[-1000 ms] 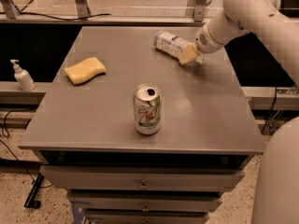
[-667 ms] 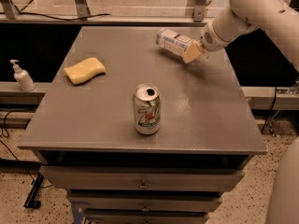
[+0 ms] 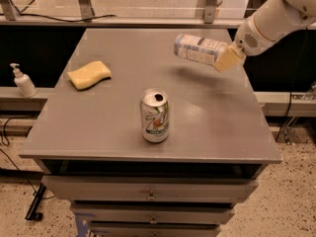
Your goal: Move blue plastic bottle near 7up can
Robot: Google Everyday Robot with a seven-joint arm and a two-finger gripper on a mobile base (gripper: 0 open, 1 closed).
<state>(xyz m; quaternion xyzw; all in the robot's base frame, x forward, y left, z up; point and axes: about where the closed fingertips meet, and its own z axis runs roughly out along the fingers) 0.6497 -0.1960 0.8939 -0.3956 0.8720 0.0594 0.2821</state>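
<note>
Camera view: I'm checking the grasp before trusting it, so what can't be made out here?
- blue plastic bottle: its right-hand end is hidden by the gripper, which holds it in the air over the table's far right.
- arm: cut off by the top and right edges.
- 7up can: small print too small to read.
- pump bottle, at left: label too small.
- drawers: the lowest is cut off by the bottom edge.

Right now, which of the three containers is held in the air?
The blue plastic bottle, lying sideways in the end effector over the table at far right; the 7up can and pump bottle stand upright.
</note>
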